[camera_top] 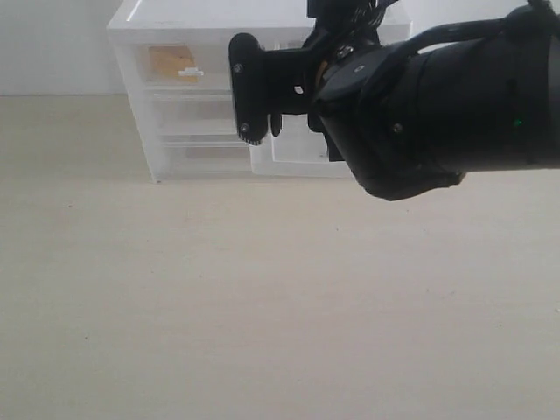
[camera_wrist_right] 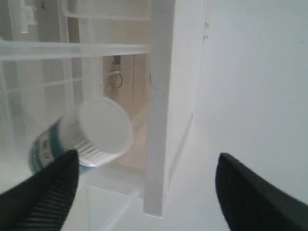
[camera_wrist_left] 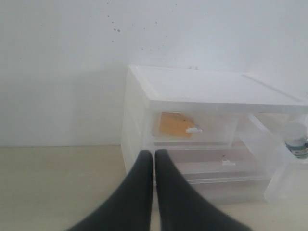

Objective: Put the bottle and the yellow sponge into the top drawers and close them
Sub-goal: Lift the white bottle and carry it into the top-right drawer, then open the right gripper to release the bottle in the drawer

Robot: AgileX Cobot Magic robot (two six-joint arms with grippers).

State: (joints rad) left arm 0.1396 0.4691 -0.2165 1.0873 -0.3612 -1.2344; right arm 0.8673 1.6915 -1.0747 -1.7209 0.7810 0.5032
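Step in hand: bottle drop-off, about finished – the drawer-closing half has not begun on this side.
Yellow sponge (camera_top: 171, 63): inside the left top drawer (camera_top: 219, 61), in the upper left of the exterior view; that drawer looks pushed flush into the cabinet (camera_top: 219, 13).
Bottle (camera_wrist_right: 82, 134): inside the right top drawer (camera_wrist_left: 272, 159), white cap turned toward the right wrist camera. Nothing grips it. Whether it stands or lies tilted I cannot tell.
Right top drawer: pulled well out of the cabinet; in the exterior view the arm hides most of it, upper centre.
Right gripper (camera_wrist_right: 144, 192): fingers spread wide and empty, hanging just above the drawer by the cabinet's side post.
Left gripper (camera_wrist_left: 154, 192): fingers pressed together, holding nothing, facing the cabinet front from well back over the table (camera_top: 262, 306).
Next move, by my judgement: lift the right gripper clear of the drawer rim, bring it round to the drawer's front – then push straight in until flush.
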